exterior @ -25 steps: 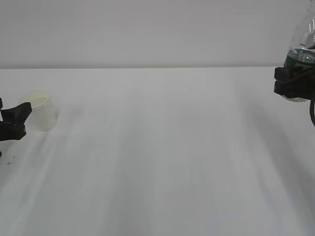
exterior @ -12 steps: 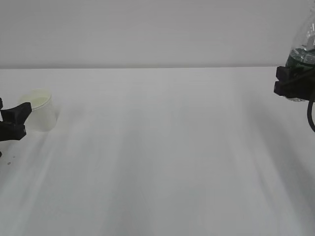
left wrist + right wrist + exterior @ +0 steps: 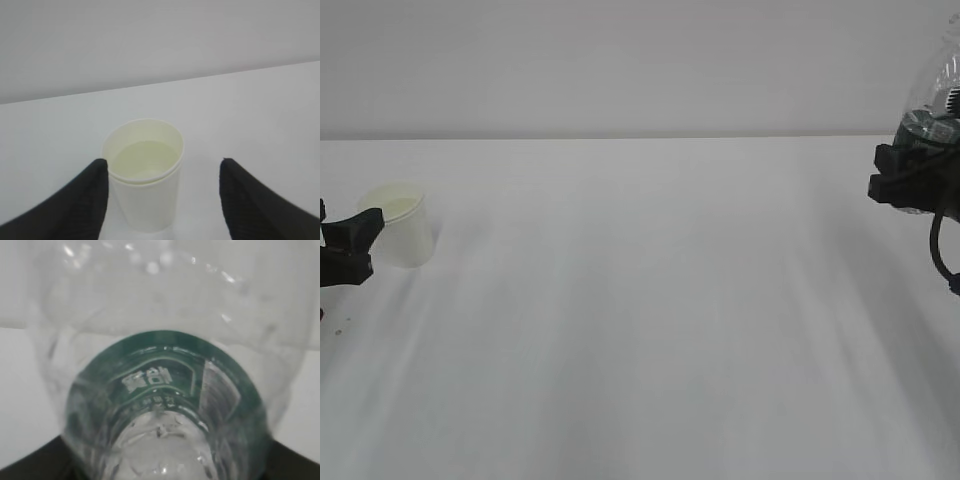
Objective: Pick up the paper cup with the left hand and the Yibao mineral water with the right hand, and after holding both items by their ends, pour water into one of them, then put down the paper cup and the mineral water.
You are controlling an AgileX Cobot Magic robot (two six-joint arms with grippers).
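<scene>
The paper cup [image 3: 398, 226] stands upright on the white table at the far left. In the left wrist view the paper cup [image 3: 145, 195] is white with a cream inside and seems to hold some water. My left gripper [image 3: 360, 235] is open. Its fingers [image 3: 92, 192] flank the cup without touching, and the cup sits nearer the left one. My right gripper [image 3: 908, 180] is shut on the Yibao mineral water [image 3: 935, 100] and holds it off the table at the far right edge. The bottle's green label [image 3: 165, 365] shows in the right wrist view.
The white table [image 3: 650, 300] stretches between the two arms, with a plain white wall behind. A black cable [image 3: 940, 250] hangs below the right gripper. A few small dark specks lie near the left gripper.
My right gripper has shifted slightly left and turned a little with the bottle. The left gripper and the cup have stayed in place.
</scene>
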